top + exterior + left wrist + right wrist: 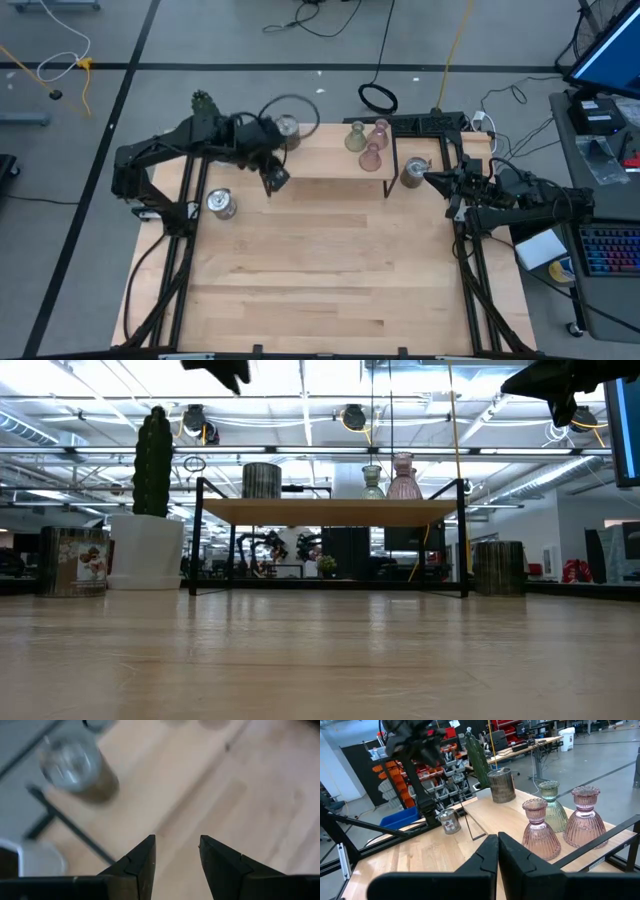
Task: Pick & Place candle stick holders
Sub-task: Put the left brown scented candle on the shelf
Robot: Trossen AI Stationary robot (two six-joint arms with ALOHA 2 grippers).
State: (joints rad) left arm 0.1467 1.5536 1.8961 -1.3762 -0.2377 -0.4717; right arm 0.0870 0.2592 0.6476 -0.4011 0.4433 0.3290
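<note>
A raised wooden shelf [330, 160] at the table's far side carries one silver mottled candle stick holder [287, 128], an olive-green one [355, 138] and two pale pink ones [380, 130] [371, 157], all upright on their bases. A second silver holder [220, 203] stands on the table left of the shelf, a third [414, 172] on the table at the shelf's right end. My left gripper [274, 180] hangs open and empty above the shelf's near left part, near the silver holder [80, 767]. My right gripper [435, 180] is shut and empty, level, at the right edge.
A green cactus [152, 460] in a white pot [147, 550] stands at the table's far left corner. The shelf's black frame legs [196, 535] rise from the table. The near half of the wooden table [320, 290] lies bare. A keyboard [610, 250] sits off the right edge.
</note>
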